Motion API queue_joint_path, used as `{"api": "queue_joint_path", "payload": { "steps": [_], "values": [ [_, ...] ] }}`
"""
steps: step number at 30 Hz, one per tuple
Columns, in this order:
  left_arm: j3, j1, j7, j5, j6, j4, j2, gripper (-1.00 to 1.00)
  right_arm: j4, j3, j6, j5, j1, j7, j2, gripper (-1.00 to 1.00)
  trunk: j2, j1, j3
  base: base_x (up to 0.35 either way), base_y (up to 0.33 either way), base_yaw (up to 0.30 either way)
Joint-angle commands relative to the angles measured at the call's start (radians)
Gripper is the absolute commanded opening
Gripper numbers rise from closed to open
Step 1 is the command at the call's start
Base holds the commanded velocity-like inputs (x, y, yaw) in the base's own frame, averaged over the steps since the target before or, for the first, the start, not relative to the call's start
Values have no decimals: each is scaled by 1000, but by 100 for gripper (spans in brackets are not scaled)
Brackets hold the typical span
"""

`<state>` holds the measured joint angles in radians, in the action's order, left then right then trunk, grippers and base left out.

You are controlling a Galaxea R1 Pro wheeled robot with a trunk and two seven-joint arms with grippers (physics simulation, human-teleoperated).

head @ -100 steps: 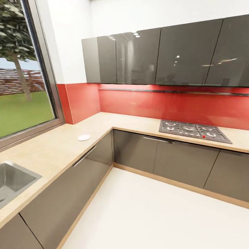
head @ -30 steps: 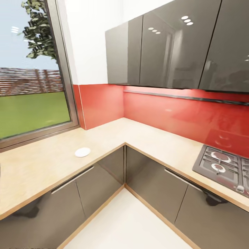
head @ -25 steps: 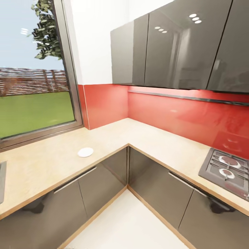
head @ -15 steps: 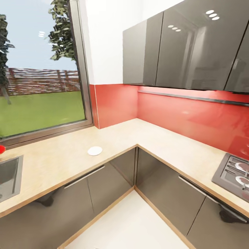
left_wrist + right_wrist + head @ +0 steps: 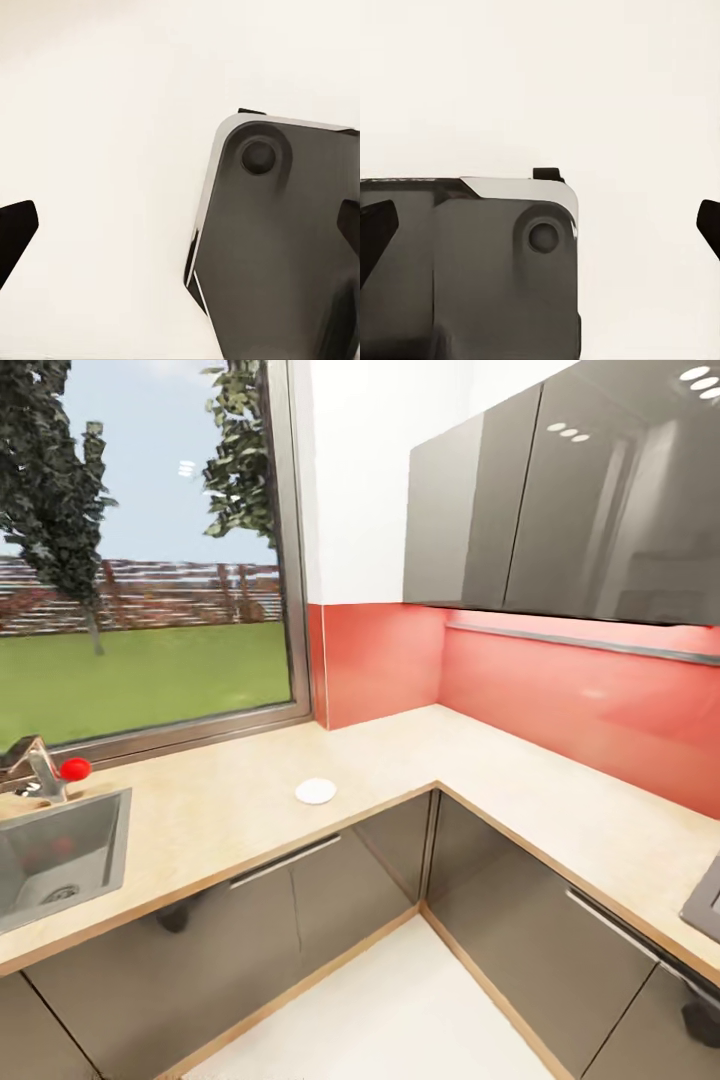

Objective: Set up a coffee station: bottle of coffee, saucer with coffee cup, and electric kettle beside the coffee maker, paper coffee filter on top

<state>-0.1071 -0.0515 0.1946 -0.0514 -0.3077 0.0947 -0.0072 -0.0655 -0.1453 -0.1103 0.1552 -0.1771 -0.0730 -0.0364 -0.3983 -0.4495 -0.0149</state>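
A white saucer (image 5: pixel 316 791) lies on the countertop (image 5: pixel 220 810), well apart from the sink (image 5: pixel 60 857); both grippers' fingertips stand spread, grasping nothing.

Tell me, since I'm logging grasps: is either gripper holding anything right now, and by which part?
Nothing is held. Both wrist views show widely parted fingertips with only pale floor and a dark part of the robot between them. The white saucer lies untouched on the countertop.

L-shaped countertop (image 5: pixel 520 780), red backsplash (image 5: pixel 560 680), window (image 5: pixel 140 560), sink (image 5: pixel 60 860).
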Motion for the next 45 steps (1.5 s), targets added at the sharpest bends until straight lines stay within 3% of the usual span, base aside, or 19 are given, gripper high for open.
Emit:
{"api": "queue_joint_path", "payload": {
  "steps": [1, 21, 31, 45],
  "values": [
    [-4, -1, -1, -5, -2, 2, -1, 100, 1, -8, -3, 10, -1, -3, 0, 100, -2, -1, -2, 0, 0, 280],
    [-5, -1, -1, -5, -2, 2, 0, 100, 1, -10, -2, 10, -1, -4, 0, 100, -2, -1, -2, 0, -9, 280],
    [-3, -1, -1, -5, -2, 3, -10, 100, 1, -9, -2, 10, -1, -4, 0, 100, -2, -1, -2, -9, -242, 281],
    [-5, 1, -1, -7, -2, 3, -10, 100, 1, -9, -2, 10, -1, -4, 0, 100, -2, -1, -2, -196, -200, 281]
  ]
}}
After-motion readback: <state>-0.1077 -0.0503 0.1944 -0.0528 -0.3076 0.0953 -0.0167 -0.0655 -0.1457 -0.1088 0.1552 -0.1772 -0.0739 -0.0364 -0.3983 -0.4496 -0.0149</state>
